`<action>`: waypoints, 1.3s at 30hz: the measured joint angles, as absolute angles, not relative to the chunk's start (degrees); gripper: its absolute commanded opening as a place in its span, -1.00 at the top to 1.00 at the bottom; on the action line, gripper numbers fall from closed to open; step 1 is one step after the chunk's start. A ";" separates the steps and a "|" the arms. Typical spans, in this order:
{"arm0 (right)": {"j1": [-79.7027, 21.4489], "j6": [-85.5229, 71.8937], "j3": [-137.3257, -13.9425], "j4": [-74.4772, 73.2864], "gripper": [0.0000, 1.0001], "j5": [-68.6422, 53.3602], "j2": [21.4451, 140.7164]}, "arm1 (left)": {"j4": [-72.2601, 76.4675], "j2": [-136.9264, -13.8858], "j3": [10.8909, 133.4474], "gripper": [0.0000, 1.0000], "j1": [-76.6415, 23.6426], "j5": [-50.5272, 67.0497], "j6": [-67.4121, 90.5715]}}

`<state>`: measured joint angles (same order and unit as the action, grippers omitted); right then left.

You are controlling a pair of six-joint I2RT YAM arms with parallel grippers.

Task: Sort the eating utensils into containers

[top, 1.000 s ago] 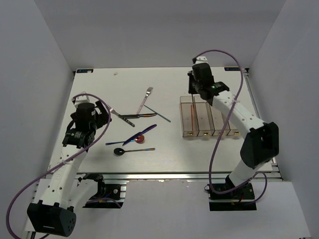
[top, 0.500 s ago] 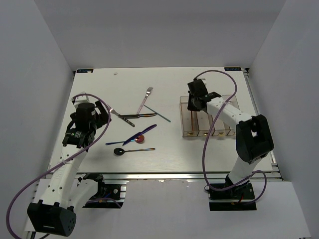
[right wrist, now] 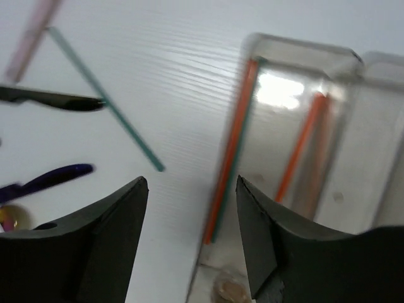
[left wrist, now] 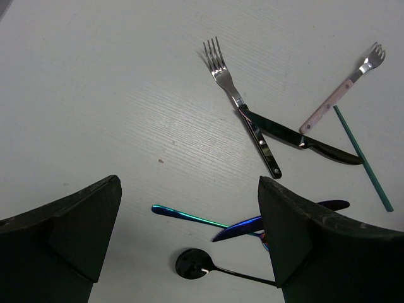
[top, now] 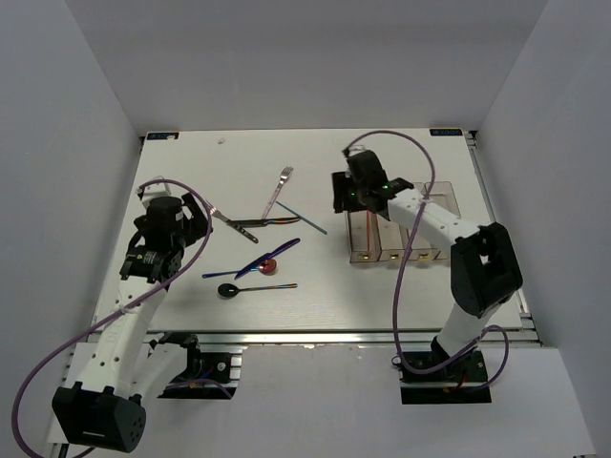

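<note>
**A:** How much room is there on the left?

**B:** The table's [top: 181, 162] left edge runs close along the white wall [top: 86, 191]. The left gripper [top: 198, 215] hangs just inside that edge, jaws spread wide with nothing between them. The far-left corner is bare board.

**A:** What lies to its right?

**B:** The loose cutlery, all flat in mid-table.
- Nearest is a silver fork [left wrist: 222, 69]. A dark knife [left wrist: 309, 142] touches its neck, and the two splay in a V.
- A pink-handled fork [top: 279, 191] rests its handle end on that knife.
- The knife's far tip meets a teal chopstick [top: 304, 218], which slants toward the bins.
- Closer to the arm bases, a blue-purple knife [top: 270, 256] crosses the handle of a red-bowled spoon [top: 268, 266]. A black-bowled spoon [top: 229, 289] lies just beside them.

Open board runs between this cluster and the bins.

**A:** And the right tool?

**B:** The right gripper [top: 340, 196] sits at the far-left corner of the bins [top: 447, 191], fingers apart and empty. Its wrist view shows the leftmost bin's wall under the gap. I cannot tell whether it touches the wall.

**A:** Anything sorted?

**B:** Orange chopsticks [right wrist: 230, 158] lie lengthwise in that leftmost bin, though blur hides the count.

**A:** And the right edge?

**B:** The right arm's links stretch above the row of four bins. Past the last bin is only a narrow strip of board, then the table edge and the wall.
</note>
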<state>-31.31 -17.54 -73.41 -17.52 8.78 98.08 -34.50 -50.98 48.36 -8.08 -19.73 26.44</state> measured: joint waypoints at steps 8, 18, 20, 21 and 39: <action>-41.98 2.31 -103.15 -17.21 -0.31 -1.52 119.02 | -34.68 -51.18 48.36 -0.96 -8.08 -20.49 26.46; -40.58 10.98 -116.99 -27.31 -0.24 -0.91 136.33 | -34.68 -50.98 48.36 -0.96 -8.08 -20.34 26.41; -40.42 11.27 -116.25 -27.86 -0.21 -0.60 136.51 | -34.68 -50.72 48.36 -0.96 -8.08 -20.32 26.44; -40.36 11.49 -114.58 -27.31 -0.21 -0.43 135.98 | -34.68 -50.61 48.36 -0.96 -8.08 -20.29 26.44; -39.46 12.71 -96.60 -23.99 0.14 -1.69 126.45 | -34.65 -50.33 48.36 -0.96 -8.08 -19.55 26.41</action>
<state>-39.46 12.71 -96.60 -23.99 -1.69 126.45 -34.65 -50.33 48.36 -8.08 -19.55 26.41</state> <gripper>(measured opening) 0.434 0.981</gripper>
